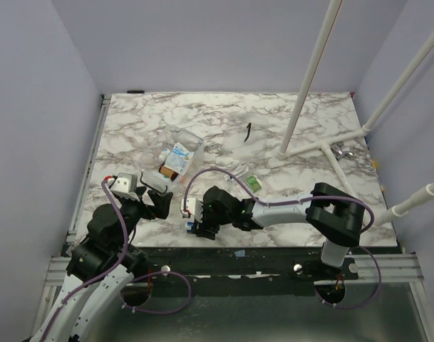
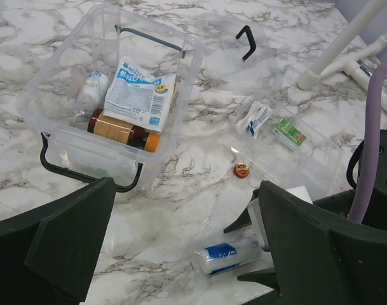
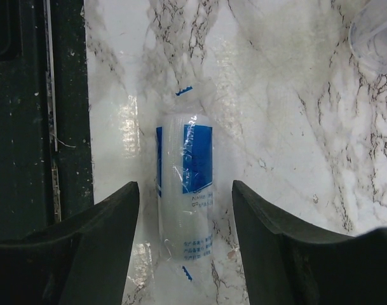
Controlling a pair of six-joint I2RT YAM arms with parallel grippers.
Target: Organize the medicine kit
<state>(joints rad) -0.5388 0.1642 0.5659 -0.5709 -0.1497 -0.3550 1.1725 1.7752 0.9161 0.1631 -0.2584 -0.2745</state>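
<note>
- Right hand [image 3: 185, 187]: jaws part-open, straddling wrapped blue-labelled roll [image 3: 183, 210] lying on desk [image 3: 276, 127]; gap shows each side.
- Left hand [image 2: 185, 190]: jaws wide, holding nothing.
- Medicine kit [image 2: 183, 95]: beyond left hand, open-topped; amber bottle [image 2: 120, 130] and white packet [image 2: 139, 95] inside.

Print on packet [image 2: 137, 95], wrapped roll [image 3: 185, 190]; none legible.
</note>
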